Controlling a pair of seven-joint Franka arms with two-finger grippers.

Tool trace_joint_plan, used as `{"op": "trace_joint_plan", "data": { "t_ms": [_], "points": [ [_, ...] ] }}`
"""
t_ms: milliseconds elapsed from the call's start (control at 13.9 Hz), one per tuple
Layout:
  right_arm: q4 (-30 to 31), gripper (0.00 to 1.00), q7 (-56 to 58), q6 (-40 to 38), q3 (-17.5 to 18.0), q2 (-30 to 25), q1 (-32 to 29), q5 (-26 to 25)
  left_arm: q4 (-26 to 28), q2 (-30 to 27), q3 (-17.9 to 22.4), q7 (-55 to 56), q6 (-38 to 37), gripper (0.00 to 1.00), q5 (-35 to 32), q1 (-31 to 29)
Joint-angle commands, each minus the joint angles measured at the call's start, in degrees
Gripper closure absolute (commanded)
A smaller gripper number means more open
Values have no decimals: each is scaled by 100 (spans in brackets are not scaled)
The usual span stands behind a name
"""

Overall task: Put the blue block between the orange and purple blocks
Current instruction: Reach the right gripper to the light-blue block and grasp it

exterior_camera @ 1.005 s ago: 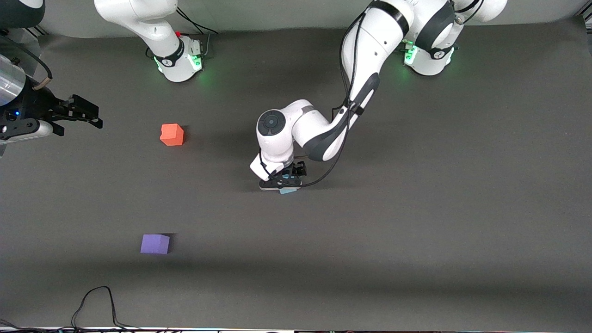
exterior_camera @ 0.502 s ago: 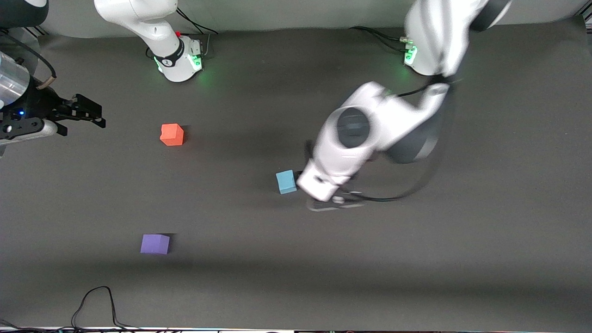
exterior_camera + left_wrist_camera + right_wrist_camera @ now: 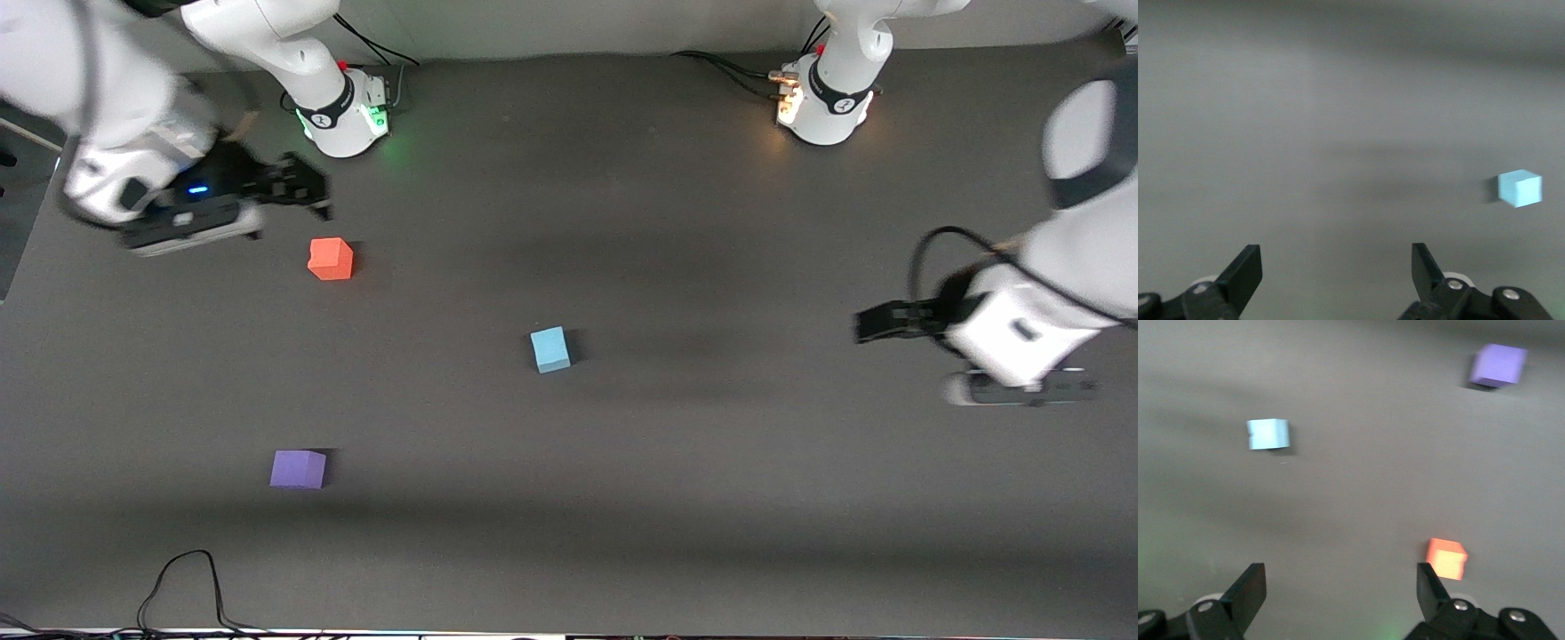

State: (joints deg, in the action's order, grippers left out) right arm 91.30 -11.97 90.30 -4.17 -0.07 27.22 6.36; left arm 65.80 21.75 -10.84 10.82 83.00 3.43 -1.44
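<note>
- The purple block (image 3: 298, 469) sits nearest the front camera, toward the right arm's end of the table; it also shows in the right wrist view (image 3: 1498, 365)
- A black cable (image 3: 187, 587) loops along the table's near edge, nearer to the camera than the purple block
- The blue block (image 3: 550, 349) rests on the dark mat (image 3: 711, 498) around the middle of the table, farther from the camera than the purple block and well apart from both other cubes; nothing touches it, and it shows in both wrist views (image 3: 1519, 188) (image 3: 1268, 434)
- The left gripper (image 3: 876, 322) hangs over the mat at the left arm's end of the table, well away from the blue block, its fingers (image 3: 1245, 273) spread wide with nothing between them
- The orange block (image 3: 331, 259) lies farther from the camera than the blue one, toward the right arm's end (image 3: 1446, 559)
- The right gripper (image 3: 302, 188) is up over the mat just beside the orange block, on the side toward the right arm's base, fingers (image 3: 1248, 592) wide apart and holding nothing
</note>
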Motion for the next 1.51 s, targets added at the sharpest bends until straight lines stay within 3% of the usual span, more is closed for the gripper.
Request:
{"op": "trace_joint_plan", "data": {
  "t_ms": [0,144,502,646,718,789,933,1005,1220,1435],
  "points": [
    [-910,0,-1030,-56,-75,840,738,41,827,-714,-85,-649,93,0,-132,-504],
    [-1227,0,-1579,-47,-66,1245,1117,50,943,-891,-85,-817,111,0,-228,-707],
    [-1246,0,-2308,462,-66,1746,1759,41,2013,-1541,-76,-932,777,0,-546,-734],
    [-1211,0,-2283,515,-75,1975,1997,-29,2068,-1595,-76,-941,831,0,-554,-734],
    [-1176,0,-2257,611,-75,2072,1997,-29,2059,-1621,-15,-950,831,0,-546,-726],
    [-1071,0,-2257,777,-75,2168,2058,-47,2051,-1665,307,-967,831,0,-528,-543],
    [-695,0,-2248,1277,-84,2231,2112,-65,2059,-1761,975,-1133,805,0,-493,98],
    [-414,0,-2239,1663,-84,2257,2112,-195,2085,-1814,1066,-1160,788,0,-493,170],
    [317,0,-2204,2797,-75,2458,2094,-469,2094,-1867,1093,-1152,779,0,-502,285],
    [354,0,-2187,3536,-93,3020,2077,-626,2339,-2042,1093,-1152,839,0,-502,294]
  ]
}}
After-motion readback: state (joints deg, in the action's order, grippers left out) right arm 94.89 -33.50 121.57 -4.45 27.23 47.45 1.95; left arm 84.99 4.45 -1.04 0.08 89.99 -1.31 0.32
